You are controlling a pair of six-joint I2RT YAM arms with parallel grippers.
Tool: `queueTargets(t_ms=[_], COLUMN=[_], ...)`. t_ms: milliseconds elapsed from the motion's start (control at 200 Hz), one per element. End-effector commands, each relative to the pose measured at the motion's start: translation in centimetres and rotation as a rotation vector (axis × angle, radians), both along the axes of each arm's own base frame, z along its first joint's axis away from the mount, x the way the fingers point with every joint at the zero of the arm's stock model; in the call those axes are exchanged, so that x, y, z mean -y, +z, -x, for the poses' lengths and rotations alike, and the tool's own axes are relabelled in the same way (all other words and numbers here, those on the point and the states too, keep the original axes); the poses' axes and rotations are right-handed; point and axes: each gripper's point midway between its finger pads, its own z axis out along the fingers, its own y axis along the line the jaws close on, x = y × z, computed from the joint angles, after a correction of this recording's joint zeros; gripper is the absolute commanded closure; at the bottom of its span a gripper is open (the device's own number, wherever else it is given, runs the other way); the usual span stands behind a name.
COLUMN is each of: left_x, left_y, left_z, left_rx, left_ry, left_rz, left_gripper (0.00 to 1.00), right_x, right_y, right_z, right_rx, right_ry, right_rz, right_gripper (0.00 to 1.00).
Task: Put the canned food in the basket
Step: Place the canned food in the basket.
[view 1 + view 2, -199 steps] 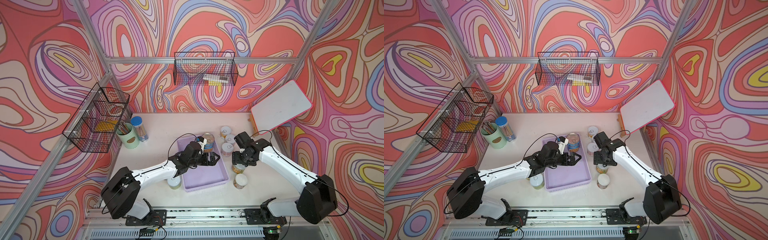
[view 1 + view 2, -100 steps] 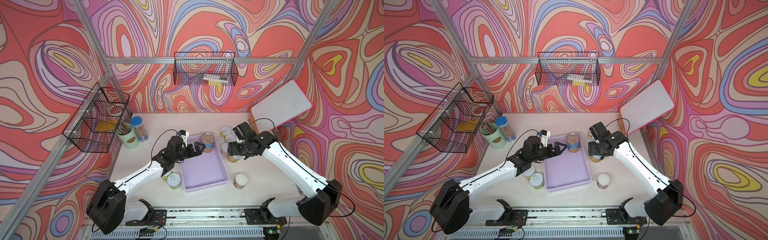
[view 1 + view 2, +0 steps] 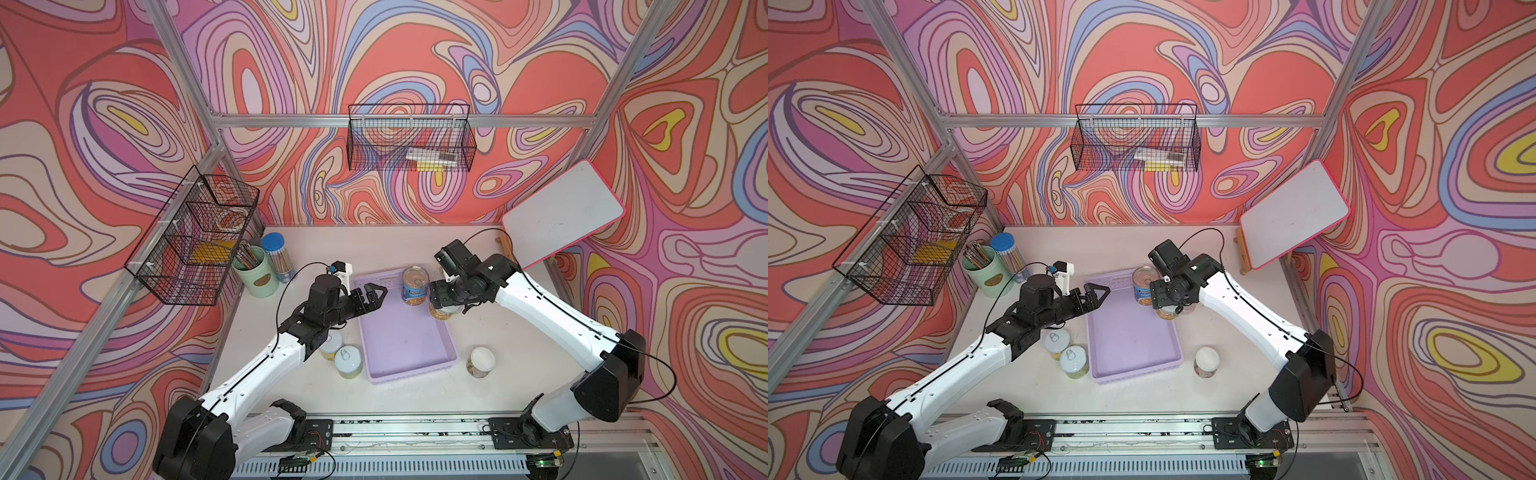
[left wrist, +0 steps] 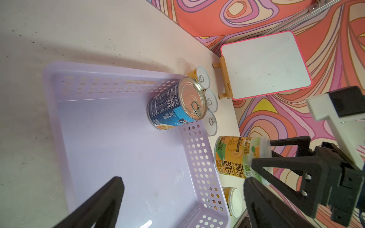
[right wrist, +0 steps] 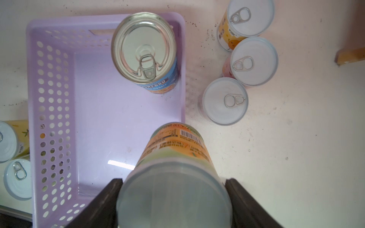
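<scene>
Right gripper point(image 5: 173, 183) clamps a peach can point(image 5: 175, 150) at the basket point(image 5: 49, 98)'s edge for lowering in; left gripper point(image 3: 371, 296) gapes, empty

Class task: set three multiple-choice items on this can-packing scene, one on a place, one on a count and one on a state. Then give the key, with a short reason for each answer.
1. Where is the blue-label can?
A. upright in a far corner of the lavender basket
B. lying on its side at the basket's near end
C. outside the basket altogether

2. How many cans rest inside the lavender basket?
A. none
B. one
C. three

3. What state is the right gripper in?
A. open and empty
B. open around the blue-label can
C. shut on a yellow-label can

Key:
1 A: it stands against the far wall, lid up.
2 B: only the blue-label can sits on the basket floor.
3 C: the gripper clamps that can's sides.
</scene>
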Motion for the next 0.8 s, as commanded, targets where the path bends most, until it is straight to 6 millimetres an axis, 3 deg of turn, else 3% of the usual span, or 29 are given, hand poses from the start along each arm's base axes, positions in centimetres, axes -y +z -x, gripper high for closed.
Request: queueTargets(t_ms=[0, 345, 461, 621, 711, 726, 796], left_x=[-1.2, -4.6, -3.0, -0.6, 0.1, 0.1, 0.4], left_y=[-0.3, -0.7, -0.1, 0.5, 0.1, -0.1, -0.2], left_z=[0.3, -0.8, -0.6, 1.0, 1.7, 1.7, 2.2], left_rx=[0.006, 0.149, 0.211, 0.369, 0.411, 0.415, 0.471], left_ry=[0.002, 0.036, 0.004, -0.045, -0.061, -0.056, -0.036], left_rz=[-0.035, -0.297, -0.253, -0.460, -0.474, -0.473, -0.472], left_gripper=[0.01, 0.01, 0.01, 0.01, 0.01, 0.01, 0.01], right_x=[-2.4, -5.1, -5.3, -5.7, -5.8, -5.8, -5.9], right_y=[2.0, -0.6, -1.4, -2.7, -2.9, -3.9, -4.6], right_z=[-1.9, -4.0, -4.7, -5.5, -5.9, -6.0, -6.3], right_rx=[0.093, 0.105, 0.118, 0.117, 0.126, 0.109, 0.103], right_ry=[0.030, 0.050, 0.034, 0.025, 0.016, 0.015, 0.008], right_rz=[-0.060, -0.050, -0.044, -0.032, -0.028, -0.012, 0.005], right_gripper=[0.47, 0.54, 0.55, 0.55, 0.55, 0.55, 0.55])
